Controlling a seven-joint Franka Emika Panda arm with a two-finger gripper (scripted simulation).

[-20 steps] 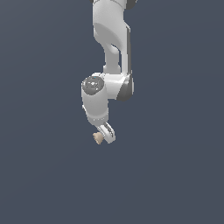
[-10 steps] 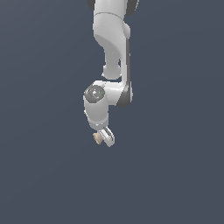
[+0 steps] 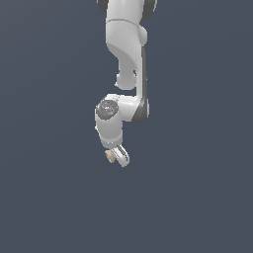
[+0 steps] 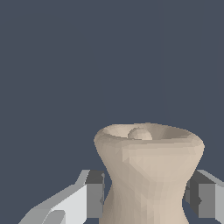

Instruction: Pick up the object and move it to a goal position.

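My gripper (image 3: 118, 158) hangs at the low end of my arm (image 3: 127, 59), and everything else is best placed against it. The object (image 3: 108, 155), a small beige piece, shows at the gripper's tip, poking out on the exterior view's left of the white fingers (image 3: 122, 156) and touching them. From my wrist the object (image 4: 148, 170) fills the space between the two fingers: one grey pad (image 4: 94, 194) sits against one side of its narrow waist, and the other pad (image 4: 205, 199) stands just beside the opposite side. Its flared round end faces away from my wrist, with a shallow dish in that end and a small rounded knob at the dish's centre. So my gripper (image 4: 148, 197) is open around the object at its waist, not yet holding it. Around the gripper and the object in both views there is only a flat, dark blue-grey background, with no surface edge that I can make out.
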